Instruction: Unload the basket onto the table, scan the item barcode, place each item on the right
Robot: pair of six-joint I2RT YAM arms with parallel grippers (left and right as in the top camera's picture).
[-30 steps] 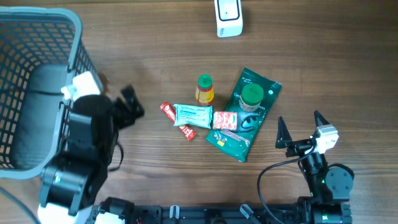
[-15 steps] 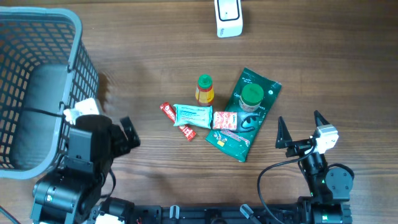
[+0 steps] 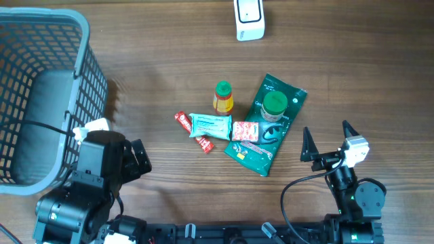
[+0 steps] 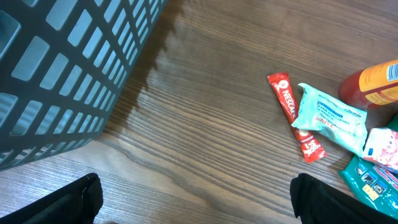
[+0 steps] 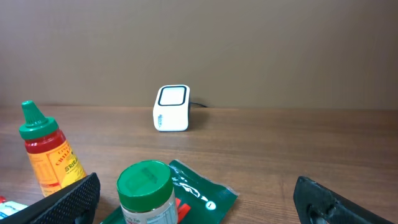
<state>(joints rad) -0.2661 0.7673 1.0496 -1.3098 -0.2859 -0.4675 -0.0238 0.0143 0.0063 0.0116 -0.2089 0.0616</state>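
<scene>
Several items lie in a cluster mid-table: a red sauce bottle [image 3: 223,98] with a green cap, a green-lidded jar [image 3: 274,105] standing on a green pouch [image 3: 254,152], a white-teal packet [image 3: 210,125], a red stick sachet [image 3: 183,120] and a small pink packet [image 3: 245,131]. The white barcode scanner [image 3: 249,20] stands at the far edge. My left gripper [image 3: 139,157] is open at the front left, beside the basket, with nothing in it. My right gripper [image 3: 330,139] is open right of the pouch, facing the jar [image 5: 146,193], bottle [image 5: 46,149] and scanner [image 5: 171,116].
A large grey mesh basket [image 3: 85,64] fills the left side, its wall close to my left arm [image 4: 62,68]. In the left wrist view the sachet [image 4: 292,112] and packet [image 4: 328,118] lie to the right over bare wood.
My left arm has pulled back from beside the basket toward the front edge of the table, gripper still open. The right arm and the items have not moved.
</scene>
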